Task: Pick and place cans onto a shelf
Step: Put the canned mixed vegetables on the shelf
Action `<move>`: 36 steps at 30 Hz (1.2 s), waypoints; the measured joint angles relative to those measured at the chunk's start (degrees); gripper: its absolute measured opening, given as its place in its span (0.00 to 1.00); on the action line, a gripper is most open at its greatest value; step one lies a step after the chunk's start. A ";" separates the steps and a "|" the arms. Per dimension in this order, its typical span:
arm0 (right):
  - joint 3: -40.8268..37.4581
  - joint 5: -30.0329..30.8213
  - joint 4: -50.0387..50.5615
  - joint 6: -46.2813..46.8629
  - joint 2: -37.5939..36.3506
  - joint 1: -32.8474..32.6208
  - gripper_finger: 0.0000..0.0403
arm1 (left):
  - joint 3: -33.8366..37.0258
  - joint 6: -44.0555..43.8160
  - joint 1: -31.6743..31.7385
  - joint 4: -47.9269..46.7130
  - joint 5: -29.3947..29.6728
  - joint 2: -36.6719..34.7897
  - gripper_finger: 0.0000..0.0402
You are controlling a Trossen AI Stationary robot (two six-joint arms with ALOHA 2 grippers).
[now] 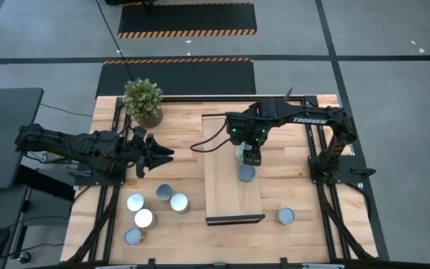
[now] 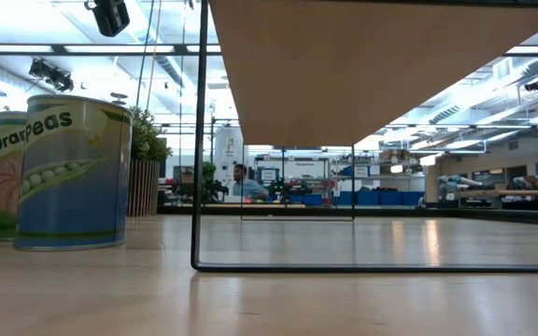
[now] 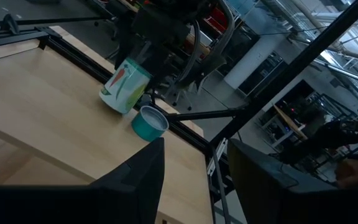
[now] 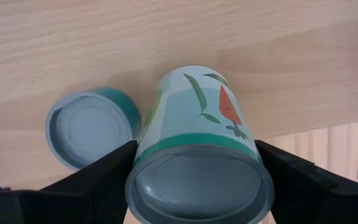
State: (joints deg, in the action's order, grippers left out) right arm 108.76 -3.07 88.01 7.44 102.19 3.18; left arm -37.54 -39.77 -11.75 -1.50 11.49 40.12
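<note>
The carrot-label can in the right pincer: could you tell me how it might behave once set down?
The carrot-label can looks rigid metal, so the right pincer probably won't dent it. Its paper label likely grips well. Being tall and round, it may roll if tipped, possibly into the neighbouring can on the shelf.

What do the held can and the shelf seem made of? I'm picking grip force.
The held can, in the right gripper, looks like thin metal: dull silvery ribbed end, glossy printed carrot label. The shelf looks like pale matte wood with visible grain, on thin dark metal legs. The left gripper waits aside.
</note>
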 joint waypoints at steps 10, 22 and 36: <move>-1.81 -0.02 -2.94 0.48 -0.21 -0.04 0.78 | 0.00 0.00 -0.01 -0.01 0.00 0.00 0.45; -1.95 1.09 -4.28 0.39 -0.02 -0.04 0.86 | 0.00 0.00 -0.02 -0.02 0.00 0.00 0.45; -1.95 2.07 -5.59 -1.50 -0.02 0.00 0.96 | 0.00 0.09 -0.01 -0.02 -0.02 0.00 0.45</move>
State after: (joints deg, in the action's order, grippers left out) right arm 106.80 -1.00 82.42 5.94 102.17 3.18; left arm -37.54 -39.68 -11.76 -1.53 11.47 40.12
